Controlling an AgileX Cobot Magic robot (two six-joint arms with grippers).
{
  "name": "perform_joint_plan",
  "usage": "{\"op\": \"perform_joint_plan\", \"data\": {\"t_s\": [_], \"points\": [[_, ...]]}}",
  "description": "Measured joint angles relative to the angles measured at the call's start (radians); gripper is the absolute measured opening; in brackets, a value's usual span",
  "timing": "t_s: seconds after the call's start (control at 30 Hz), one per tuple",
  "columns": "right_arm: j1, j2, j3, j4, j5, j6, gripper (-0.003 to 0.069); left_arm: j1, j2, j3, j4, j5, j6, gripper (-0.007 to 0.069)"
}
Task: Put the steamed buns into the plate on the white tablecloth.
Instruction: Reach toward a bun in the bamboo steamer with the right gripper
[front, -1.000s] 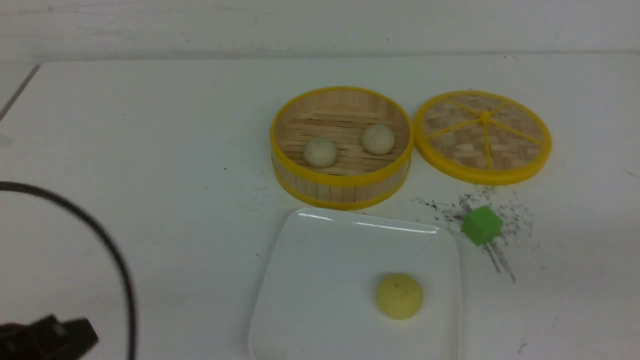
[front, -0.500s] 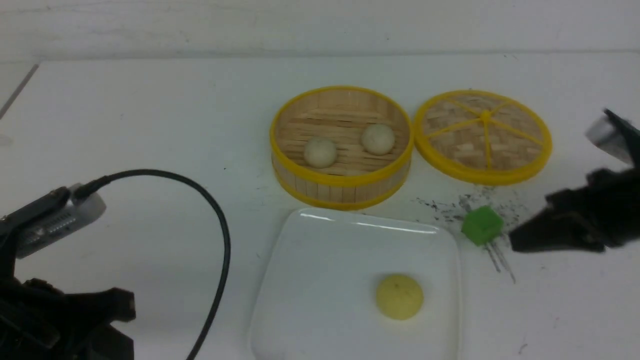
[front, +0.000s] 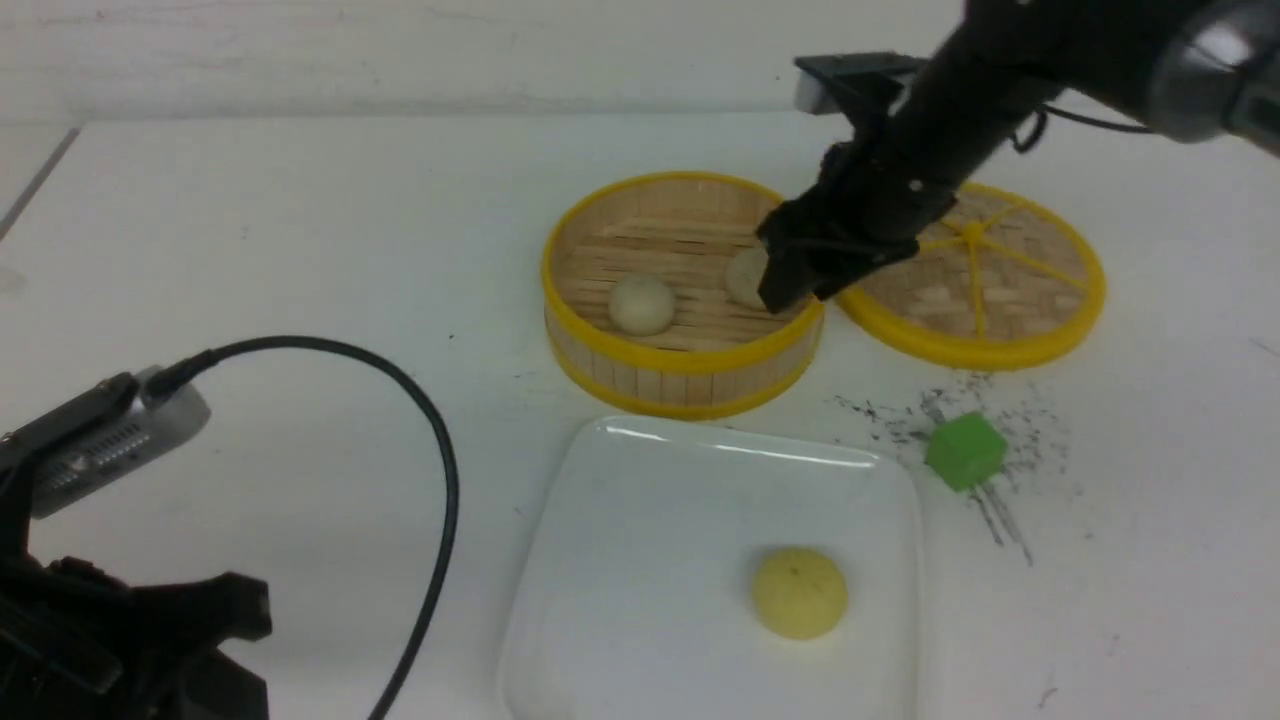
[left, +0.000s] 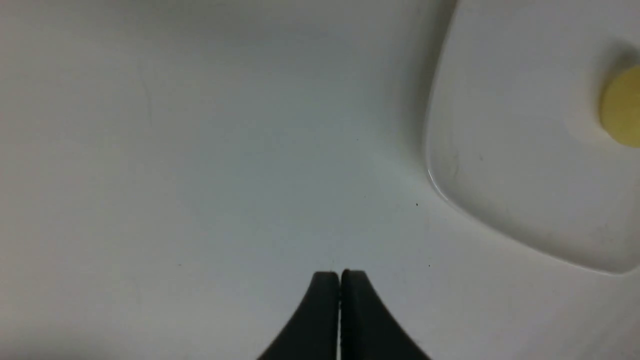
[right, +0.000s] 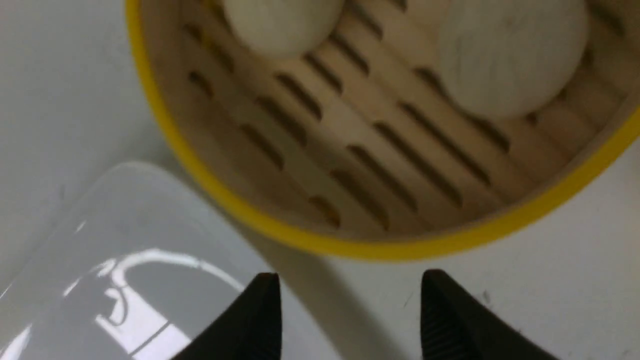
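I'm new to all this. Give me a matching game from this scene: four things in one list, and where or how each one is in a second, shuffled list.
Things:
1. yellow bun
2. green cube
3. left end effector
4. right end effector

Places or states:
A. open, by the bamboo steamer basket
B. directly on the tablecloth
C. shut
D. on the white plate

Pairs: 1-D, 2-B, 3-C, 4-A.
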Motion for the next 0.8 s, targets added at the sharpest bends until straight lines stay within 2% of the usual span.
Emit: {"op": "perform_joint_plan", "data": {"t_s": [0.1, 0.23, 0.43, 0.5, 0.53, 0.6, 0.63, 0.7, 0.73, 0.8], "points": [[0.016, 0.149, -0.263, -0.124, 0.055, 0.074, 0.0395, 0.0, 0.0, 0.0, 0.0, 0.0, -0.009, 0.0039], [0.026, 0.256, -0.411, -0.198, 0.053, 0.093, 0.0396, 0.0, 0.0, 0.0, 0.0, 0.002, -0.012, 0.0048], [0.034, 0.342, -0.439, -0.211, 0.009, 0.096, 0.0386, 0.0, 0.0, 0.0, 0.0, 0.003, -0.012, 0.0055], [0.035, 0.362, -0.44, -0.212, 0.002, 0.096, 0.0358, 0.0, 0.0, 0.0, 0.002, 0.003, -0.012, 0.0055], [0.035, 0.363, -0.442, -0.212, -0.001, 0.096, 0.0295, 0.0, 0.0, 0.0, 0.007, 0.003, -0.012, 0.0059], [0.035, 0.36, -0.446, -0.213, -0.001, 0.096, 0.025, 0.0, 0.0, 0.0, 0.007, 0.003, -0.012, 0.0062], [0.035, 0.354, -0.449, -0.215, 0.005, 0.096, 0.0167, 0.0, 0.0, 0.0, 0.007, 0.003, -0.012, 0.0066], [0.035, 0.342, -0.449, -0.216, 0.025, 0.096, 0.0059, 0.0, 0.0, 0.0, 0.009, 0.003, -0.012, 0.0072], [0.035, 0.332, -0.449, -0.216, 0.04, 0.096, 0.0029, 0.0, 0.0, 0.0, 0.01, 0.002, -0.012, 0.0074], [0.035, 0.316, -0.449, -0.215, 0.063, 0.096, 0.0022, 0.0, 0.0, 0.0, 0.012, 0.002, -0.012, 0.0076]]}}
